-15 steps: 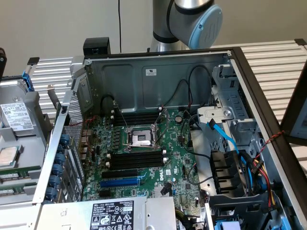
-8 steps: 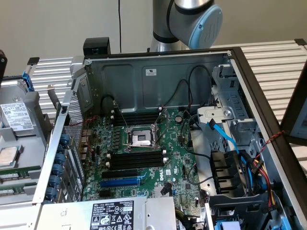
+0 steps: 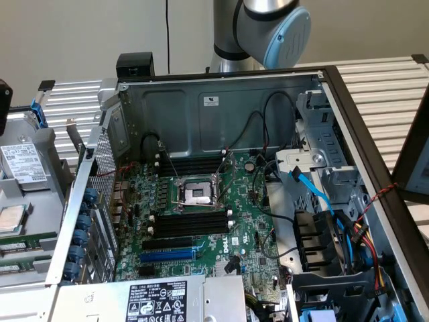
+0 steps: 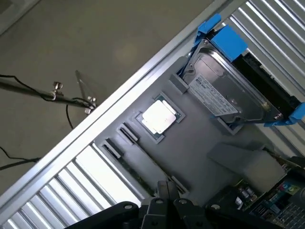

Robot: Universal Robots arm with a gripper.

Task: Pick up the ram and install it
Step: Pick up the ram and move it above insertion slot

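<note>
Two green ram sticks (image 3: 21, 245) lie side by side in the grey tray (image 3: 47, 201) at the exterior view's left, outside the computer case. In the wrist view my gripper (image 4: 167, 188) hangs shut above that tray (image 4: 200, 143) with nothing between its fingers. Its tips are over the end of two long narrow holders (image 4: 145, 160), where the sticks show only as thin dark edges. The motherboard (image 3: 201, 235) lies in the open case, with long black memory slots (image 3: 191, 221) below the processor socket (image 3: 198, 194) and more slots (image 3: 191, 164) above it.
The tray also carries a silver processor chip (image 4: 159, 116) and a hard drive (image 4: 228, 90) in blue brackets. The arm's elbow (image 3: 268, 27) stands behind the case's rear wall. Cables and a drive cage (image 3: 322, 248) crowd the case at the exterior view's right.
</note>
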